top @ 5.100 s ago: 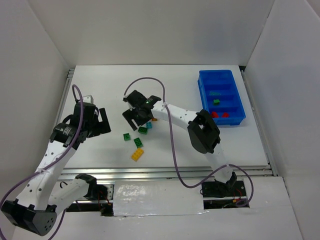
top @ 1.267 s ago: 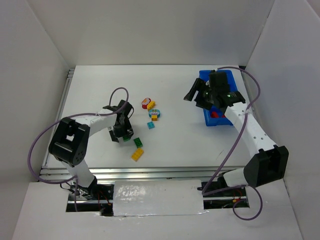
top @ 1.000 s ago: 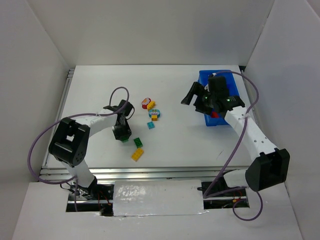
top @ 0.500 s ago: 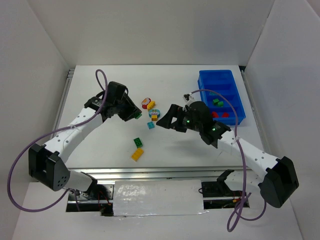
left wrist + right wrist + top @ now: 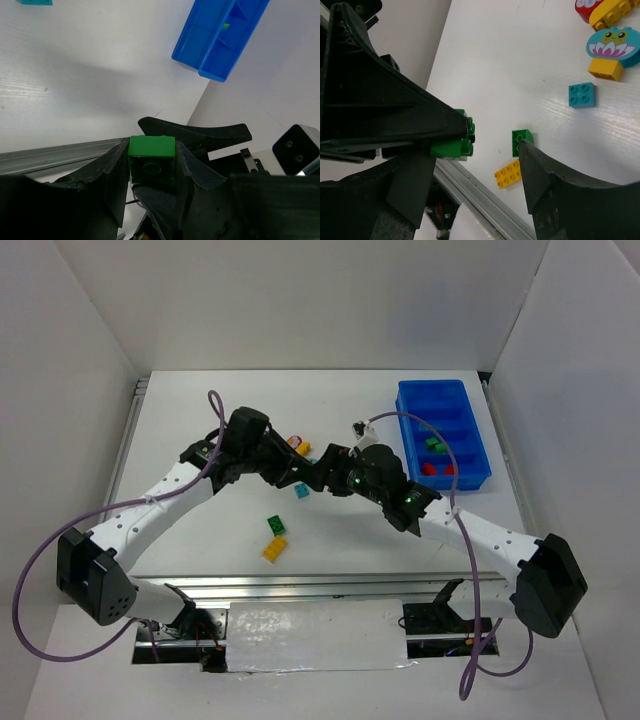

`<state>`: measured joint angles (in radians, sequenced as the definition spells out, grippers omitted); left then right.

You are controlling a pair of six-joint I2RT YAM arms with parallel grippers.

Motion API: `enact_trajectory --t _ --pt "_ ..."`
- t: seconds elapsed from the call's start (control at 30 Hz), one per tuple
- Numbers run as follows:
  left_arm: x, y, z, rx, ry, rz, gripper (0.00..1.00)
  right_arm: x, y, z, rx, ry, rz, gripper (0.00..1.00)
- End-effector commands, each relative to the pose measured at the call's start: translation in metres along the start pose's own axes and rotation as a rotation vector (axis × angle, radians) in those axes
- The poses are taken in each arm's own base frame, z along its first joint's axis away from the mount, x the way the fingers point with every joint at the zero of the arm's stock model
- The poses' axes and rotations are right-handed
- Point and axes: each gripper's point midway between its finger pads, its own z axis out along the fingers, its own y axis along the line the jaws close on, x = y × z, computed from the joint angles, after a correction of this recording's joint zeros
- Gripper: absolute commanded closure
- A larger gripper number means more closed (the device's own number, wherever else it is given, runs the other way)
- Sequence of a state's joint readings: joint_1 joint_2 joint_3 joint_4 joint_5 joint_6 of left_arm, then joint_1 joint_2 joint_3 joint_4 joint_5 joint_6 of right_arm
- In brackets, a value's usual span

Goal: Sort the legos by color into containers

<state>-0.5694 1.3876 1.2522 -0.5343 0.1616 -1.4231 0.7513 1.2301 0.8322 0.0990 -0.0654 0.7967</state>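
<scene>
The green lego (image 5: 151,159) sits clamped between the fingers of my left gripper (image 5: 151,150), held over the middle of the table (image 5: 200,400), well apart from the blue bin (image 5: 420,400). My right gripper (image 5: 475,150) faces it close up, its jaws spread wide.

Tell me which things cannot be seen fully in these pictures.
Left wrist: the teal brick is cut off by the top edge.
Left wrist: the blue bin has walls that hide most of its contents.
Right wrist: the red piece is cut off by the top edge.
</scene>
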Motion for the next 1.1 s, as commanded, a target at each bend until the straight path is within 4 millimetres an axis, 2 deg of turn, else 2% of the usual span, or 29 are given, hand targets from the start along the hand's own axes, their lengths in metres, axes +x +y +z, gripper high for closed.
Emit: enact_trajectory --t 0.0,0.07,0.13,0.17,0.23,0.27,0.3,0.33,0.37,0.4,0.47,0.53,0.63,0.67,0.73,0.77,0.8,0.83,0.87,0.9,0.93,0.97,1.0,1.07 --pt "0.011 -0.026 -0.011 0.082 0.029 -0.007 1.00 -0.031 0.025 0.002 -0.055 -0.117 -0.026 0.29" --pt "0.013 -0.026 -0.012 0.085 0.032 -0.008 1.00 -0.034 0.026 0.002 -0.060 -0.130 -0.029 0.40" --pt "0.014 -0.025 -0.011 0.080 0.033 -0.007 1.00 -0.036 0.029 0.001 -0.078 -0.141 -0.037 0.65" --pt "0.013 -0.025 -0.012 0.081 0.030 -0.004 1.00 -0.037 0.030 0.000 -0.081 -0.146 -0.039 0.93" --pt "0.013 -0.024 -0.011 0.075 0.028 0.004 1.00 -0.038 0.033 -0.001 -0.095 -0.152 -0.046 0.98" --pt "0.013 -0.024 -0.010 0.076 0.031 0.009 0.95 -0.036 0.032 -0.001 -0.101 -0.150 -0.053 1.00" --pt "0.013 -0.024 -0.010 0.079 0.030 0.014 0.88 -0.037 0.038 -0.004 -0.127 -0.155 -0.063 1.00" --pt "0.014 -0.023 -0.007 0.081 0.039 0.036 0.55 -0.034 0.035 -0.005 -0.129 -0.155 -0.065 1.00" --pt "0.013 -0.027 -0.006 0.096 0.038 0.050 0.33 -0.034 0.035 -0.006 -0.135 -0.158 -0.065 1.00" --pt "0.012 -0.032 -0.007 0.108 0.034 0.085 0.01 -0.034 0.033 -0.006 -0.129 -0.161 -0.064 1.00" --pt "0.005 -0.034 -0.002 0.093 0.022 0.115 0.00 -0.032 0.026 -0.005 -0.103 -0.155 -0.063 1.00" --pt "-0.008 -0.036 -0.003 0.058 -0.018 0.157 0.01 -0.032 0.008 -0.003 -0.015 -0.157 -0.057 1.00" --pt "-0.040 -0.029 -0.019 -0.004 -0.117 0.179 0.01 -0.045 -0.042 -0.009 0.174 -0.186 -0.016 1.00" --pt "-0.061 -0.023 -0.026 -0.026 -0.180 0.168 0.00 -0.055 -0.073 -0.016 0.279 -0.195 0.024 1.00" --pt "-0.076 -0.013 -0.038 -0.035 -0.220 0.194 0.01 -0.074 -0.108 -0.026 0.406 -0.221 0.076 1.00" --pt "-0.090 -0.005 -0.043 -0.053 -0.250 0.185 0.01 -0.079 -0.132 -0.028 0.489 -0.219 0.096 1.00" --pt "-0.094 0.008 -0.044 -0.084 -0.256 0.210 0.00 -0.084 -0.172 -0.046 0.646 -0.203 0.142 1.00" --pt "-0.096 0.016 -0.048 -0.101 -0.262 0.226 0.00 -0.107 -0.178 -0.051 0.700 -0.235 0.156 1.00" --pt "-0.099 0.024 -0.049 -0.129 -0.267 0.237 0.01 -0.114 -0.197 -0.060 0.787 -0.239 0.163 1.00" --pt "-0.098 0.037 -0.048 -0.170 -0.262 0.270 0.00 -0.112 -0.233 -0.073 0.918 -0.200 0.198 1.00" --pt "-0.095 0.047 -0.048 -0.202 -0.244 0.284 0.01 -0.129 -0.240 -0.079 0.958 -0.230 0.216 1.00" --pt "-0.092 0.056 -0.047 -0.228 -0.228 0.298 0.01 -0.127 -0.260 -0.087 1.027 -0.211 0.244 1.00" --pt "-0.096 0.074 -0.046 -0.289 -0.242 0.316 0.01 -0.146 -0.274 -0.101 1.066 -0.257 0.278 1.00" --pt "-0.091 0.088 -0.046 -0.319 -0.223 0.340 0.01 -0.154 -0.294 -0.108 1.124 -0.254 0.306 1.00"
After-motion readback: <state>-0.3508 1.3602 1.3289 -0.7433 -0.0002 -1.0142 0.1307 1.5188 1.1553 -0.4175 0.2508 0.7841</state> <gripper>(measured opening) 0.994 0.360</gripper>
